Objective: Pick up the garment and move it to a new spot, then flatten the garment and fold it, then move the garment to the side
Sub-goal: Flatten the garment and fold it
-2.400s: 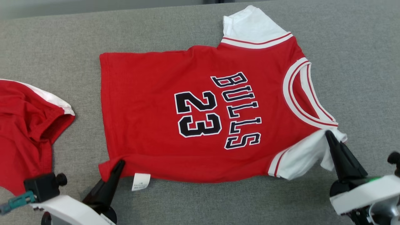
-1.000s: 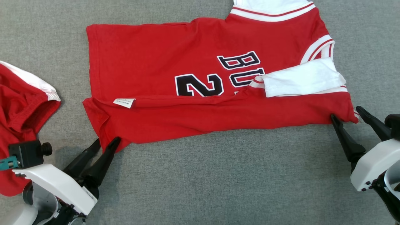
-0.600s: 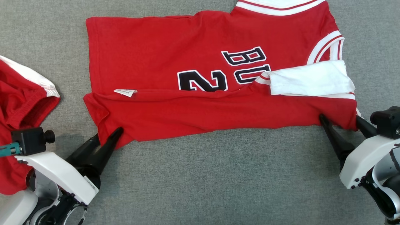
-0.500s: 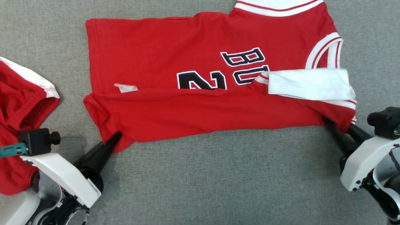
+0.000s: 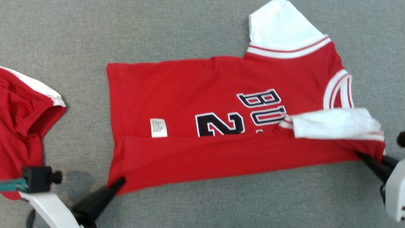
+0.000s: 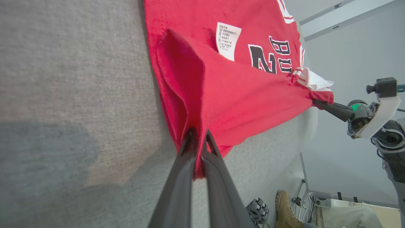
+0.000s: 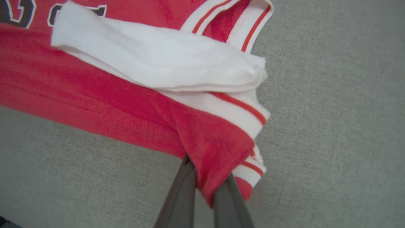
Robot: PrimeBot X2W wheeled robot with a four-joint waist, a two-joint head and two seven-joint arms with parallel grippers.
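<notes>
Since a second ago both end effectors have clenched where their fingers stood spread at the near edge of the garment (image 5: 177, 88). The left end effector (image 5: 119, 182) now pinches the near hem corner, and the left wrist view shows red cloth caught between its closed fingers (image 6: 180, 183). The right end effector (image 5: 364, 156) grips the near shoulder corner, with red cloth and white-and-red trim bunched around its fingertips in the right wrist view. The near strip of the garment is folded over the front and drawn taut between the two grips. It covers the lower half of the black lettering. A white label (image 5: 158, 128) faces up just beyond the fold. The near white sleeve (image 5: 332, 126) lies on top by the right grip, and the far white sleeve (image 5: 278, 28) is spread flat. The garment rests on the grey bench (image 5: 221, 205), hem toward the robot's left. A second red garment (image 5: 19, 120) lies bunched well apart at the left.
</notes>
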